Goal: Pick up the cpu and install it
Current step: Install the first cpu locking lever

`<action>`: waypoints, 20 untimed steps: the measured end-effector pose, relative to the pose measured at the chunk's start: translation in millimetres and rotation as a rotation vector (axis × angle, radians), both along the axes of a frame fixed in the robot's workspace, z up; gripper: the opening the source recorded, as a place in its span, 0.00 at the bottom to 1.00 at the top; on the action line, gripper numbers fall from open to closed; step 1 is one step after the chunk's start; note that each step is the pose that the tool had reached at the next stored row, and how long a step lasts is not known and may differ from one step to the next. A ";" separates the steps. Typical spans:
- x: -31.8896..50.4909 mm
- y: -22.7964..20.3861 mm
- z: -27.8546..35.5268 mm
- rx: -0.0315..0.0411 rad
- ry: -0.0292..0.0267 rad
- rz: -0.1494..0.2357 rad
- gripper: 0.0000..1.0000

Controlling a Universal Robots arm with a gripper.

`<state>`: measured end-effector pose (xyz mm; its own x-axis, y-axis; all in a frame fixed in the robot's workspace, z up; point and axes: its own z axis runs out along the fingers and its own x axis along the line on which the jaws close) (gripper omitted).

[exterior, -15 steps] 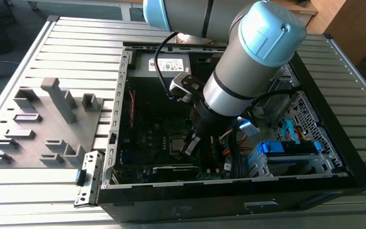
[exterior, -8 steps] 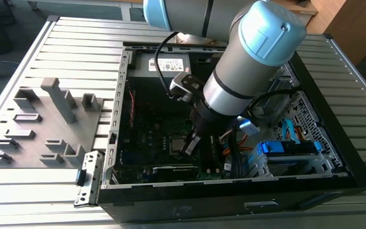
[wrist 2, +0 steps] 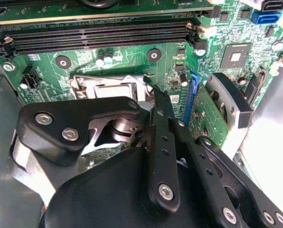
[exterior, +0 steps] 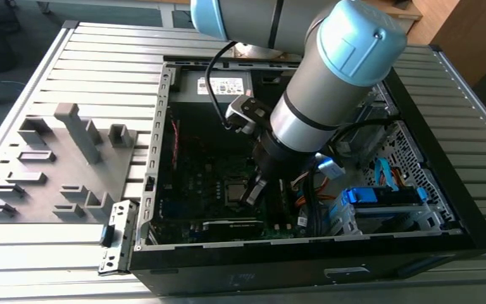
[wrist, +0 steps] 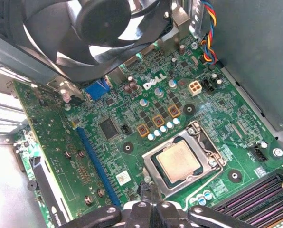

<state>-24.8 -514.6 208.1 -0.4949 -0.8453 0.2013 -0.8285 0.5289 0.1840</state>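
While the black gripper (exterior: pixel 254 190) hangs just above it, the small square silvery-grey cpu (wrist: pixel 179 160) already lies inside the silver metal socket frame (wrist: pixel 153 164), so placing looks done. Its fingers are shut, holding nothing.

1. Arm (exterior: pixel 328 82) comes in from the far side in the exterior view, grey tube links with pale blue joint caps, angled steeply downward.
2. Wrist section tapers from grey to black toward the tool end.
3. Gripper (exterior: pixel 254 192) is at the low end, black, pointing down.
4. Black gripper linkage (wrist 2: pixel 160 156) fills the foreground in the second wrist view; fingers shut.
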 end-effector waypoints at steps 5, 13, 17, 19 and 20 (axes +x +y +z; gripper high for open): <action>0.0 0.0 3.9 0.0009 0.0000 0.000 0.11; 0.0 0.0 8.5 0.0019 0.0000 0.000 0.11; 0.0 1.2 8.7 0.0021 0.0001 0.000 0.11; 0.0 2.0 8.6 0.0035 0.0000 0.000 0.11; 0.0 2.1 8.6 0.0040 0.0000 0.000 0.11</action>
